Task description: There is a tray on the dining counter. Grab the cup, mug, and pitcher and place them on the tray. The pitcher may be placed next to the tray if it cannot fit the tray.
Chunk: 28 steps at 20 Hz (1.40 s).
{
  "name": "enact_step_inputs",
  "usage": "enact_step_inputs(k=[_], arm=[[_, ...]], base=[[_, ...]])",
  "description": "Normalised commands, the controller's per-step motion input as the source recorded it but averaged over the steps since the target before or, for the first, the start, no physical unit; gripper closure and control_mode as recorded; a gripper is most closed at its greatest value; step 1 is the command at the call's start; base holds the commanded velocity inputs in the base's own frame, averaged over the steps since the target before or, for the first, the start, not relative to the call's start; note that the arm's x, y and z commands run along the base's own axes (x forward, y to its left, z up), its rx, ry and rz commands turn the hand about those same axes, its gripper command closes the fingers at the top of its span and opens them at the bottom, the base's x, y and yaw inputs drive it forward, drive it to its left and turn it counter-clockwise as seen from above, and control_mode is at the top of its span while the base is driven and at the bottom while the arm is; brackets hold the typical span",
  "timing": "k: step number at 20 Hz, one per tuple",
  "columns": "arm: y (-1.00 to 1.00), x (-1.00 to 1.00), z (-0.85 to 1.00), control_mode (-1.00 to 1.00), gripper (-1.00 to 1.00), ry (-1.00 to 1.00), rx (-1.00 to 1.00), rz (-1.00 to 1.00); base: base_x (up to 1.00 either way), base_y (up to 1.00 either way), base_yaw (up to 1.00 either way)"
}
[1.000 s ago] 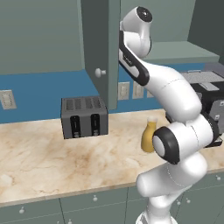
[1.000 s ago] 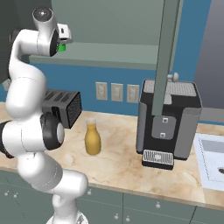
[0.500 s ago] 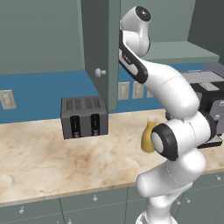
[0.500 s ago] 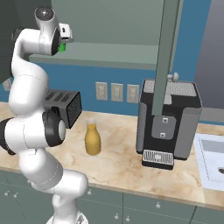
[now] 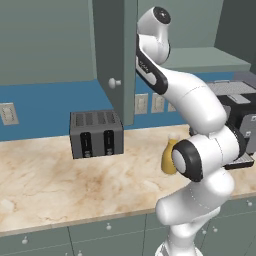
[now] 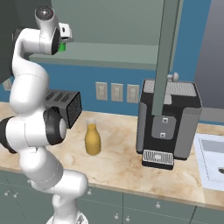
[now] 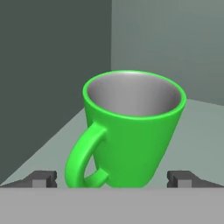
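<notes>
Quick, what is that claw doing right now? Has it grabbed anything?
Gripper: open, holding nothing; its two fingertips stand wide on either side of the green mug, which sits upright on a cabinet shelf.

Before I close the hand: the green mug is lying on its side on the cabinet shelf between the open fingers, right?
Not quite. The green mug stands upright on the cabinet shelf, mouth up and handle to the side, as the hand view shows. The hand is open, with a fingertip either side of the mug.
</notes>
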Motion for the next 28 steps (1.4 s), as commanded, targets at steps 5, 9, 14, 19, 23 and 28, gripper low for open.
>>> enact_step_inputs(k=[5, 9, 14, 19, 23, 28], arm=[[0.03, 0.03, 0.0, -1.0, -1.0, 0.0, 0.0, 0.0], [0.03, 0.02, 0.0, -1.0, -1.0, 0.0, 0.0, 0.0], [0.02, 0.03, -0.01, -1.0, -1.0, 0.0, 0.0, 0.0], [0.03, 0.08, -0.01, -1.0, -1.0, 0.0, 0.0, 0.0], [0.06, 0.14, 0.0, -1.0, -1.0, 0.0, 0.0, 0.0], [0.05, 0.17, 0.0, -1.0, -1.0, 0.0, 0.0, 0.0]], base=[[0.0, 0.0, 0.0], [0.0, 0.0, 0.0], [0.0, 0.0, 0.0], [0.0, 0.0, 0.0], [0.0, 0.0, 0.0], [0.0, 0.0, 0.0]])
